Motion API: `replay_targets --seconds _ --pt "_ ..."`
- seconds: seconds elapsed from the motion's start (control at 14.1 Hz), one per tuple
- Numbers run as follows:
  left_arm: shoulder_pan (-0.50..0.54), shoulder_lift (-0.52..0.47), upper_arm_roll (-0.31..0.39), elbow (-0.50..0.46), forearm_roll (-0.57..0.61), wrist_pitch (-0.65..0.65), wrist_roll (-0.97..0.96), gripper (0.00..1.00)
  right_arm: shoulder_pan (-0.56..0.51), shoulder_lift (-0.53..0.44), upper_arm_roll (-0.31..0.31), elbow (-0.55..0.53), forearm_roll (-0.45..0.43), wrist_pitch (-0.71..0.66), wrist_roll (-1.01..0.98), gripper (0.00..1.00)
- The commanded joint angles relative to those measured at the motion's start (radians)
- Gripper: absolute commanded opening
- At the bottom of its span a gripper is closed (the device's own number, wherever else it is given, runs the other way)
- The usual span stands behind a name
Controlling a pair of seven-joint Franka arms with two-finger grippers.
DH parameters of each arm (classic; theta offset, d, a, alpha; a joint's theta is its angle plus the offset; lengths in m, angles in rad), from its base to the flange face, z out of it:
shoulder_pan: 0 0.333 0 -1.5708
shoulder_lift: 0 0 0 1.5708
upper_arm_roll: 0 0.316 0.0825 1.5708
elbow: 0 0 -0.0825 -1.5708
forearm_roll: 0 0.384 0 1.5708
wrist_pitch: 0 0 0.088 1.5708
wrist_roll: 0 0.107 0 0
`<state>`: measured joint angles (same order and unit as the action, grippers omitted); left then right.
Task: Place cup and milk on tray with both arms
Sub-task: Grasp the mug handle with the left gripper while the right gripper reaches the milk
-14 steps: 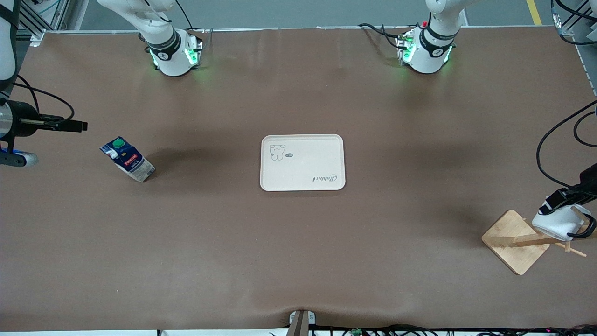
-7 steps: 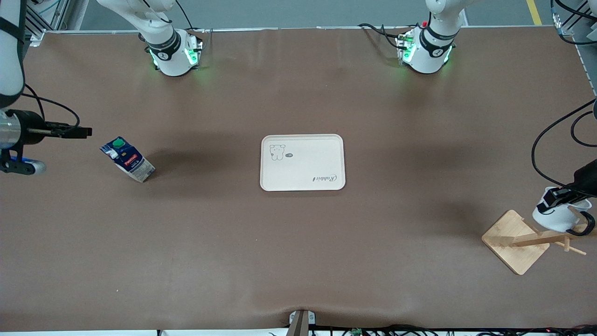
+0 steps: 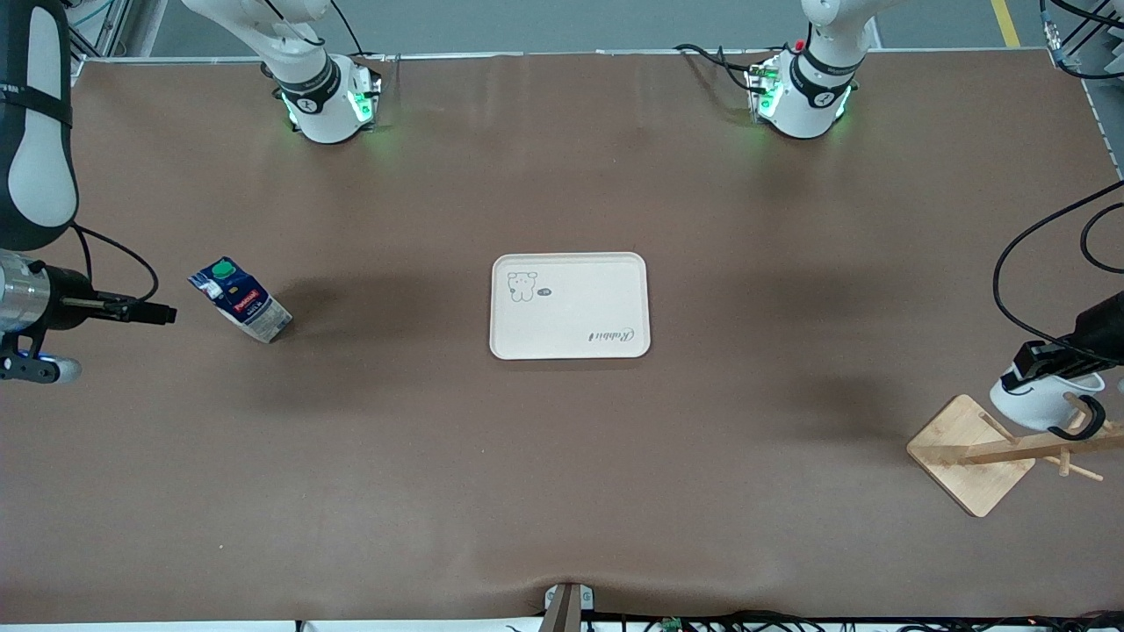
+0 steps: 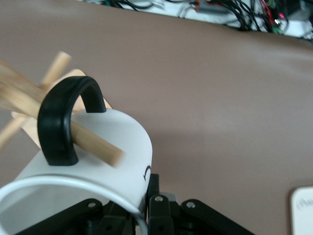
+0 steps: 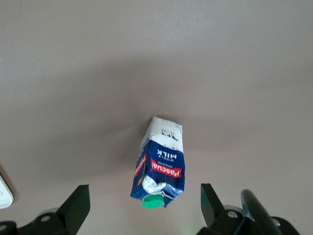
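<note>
The white cup (image 3: 1041,402) hangs tilted on the wooden rack, its black handle (image 4: 61,122) looped round a peg (image 4: 95,146). My left gripper (image 3: 1026,369) is shut on the cup's rim; in the left wrist view (image 4: 146,208) the rim runs between its fingers. The blue milk carton (image 3: 239,300) with its green cap stands on the table toward the right arm's end. My right gripper (image 3: 165,312) is open beside it, jaws wide on either side of the carton (image 5: 159,164) in the right wrist view (image 5: 144,203), not touching. The cream tray (image 3: 606,290) lies empty at mid-table.
The wooden rack (image 3: 970,456) with its square base and leaning pegs stands at the left arm's end, nearer the front camera than the tray. Black cables hang by the left arm (image 3: 1010,290). A tray corner shows in the right wrist view (image 5: 4,193).
My right gripper has moved toward the front camera and now sits level with the milk. My left gripper has drawn the cup along the peg, away from the rack post.
</note>
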<state>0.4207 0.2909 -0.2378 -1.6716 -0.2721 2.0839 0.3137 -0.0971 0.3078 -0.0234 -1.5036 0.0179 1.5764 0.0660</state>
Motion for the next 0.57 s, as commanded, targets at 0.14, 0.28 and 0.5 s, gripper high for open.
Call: replay_targets --seconds 0.14,0.28,0.5 --pt "-0.002 -0.030 -0.058 0.021 -0.013 -0.135 0.002 0.00 -0.026 -0.035 0.002 -0.076 -0.007 0.016 0.030 1.00" --pt "-0.009 -0.050 -0.061 0.021 -0.012 -0.180 -0.024 0.00 -0.023 -0.097 0.003 -0.156 -0.015 0.017 0.163 1.00" --pt "-0.022 -0.062 -0.115 0.021 -0.010 -0.197 -0.119 0.00 0.005 -0.189 0.007 -0.311 -0.054 0.112 0.255 1.00"
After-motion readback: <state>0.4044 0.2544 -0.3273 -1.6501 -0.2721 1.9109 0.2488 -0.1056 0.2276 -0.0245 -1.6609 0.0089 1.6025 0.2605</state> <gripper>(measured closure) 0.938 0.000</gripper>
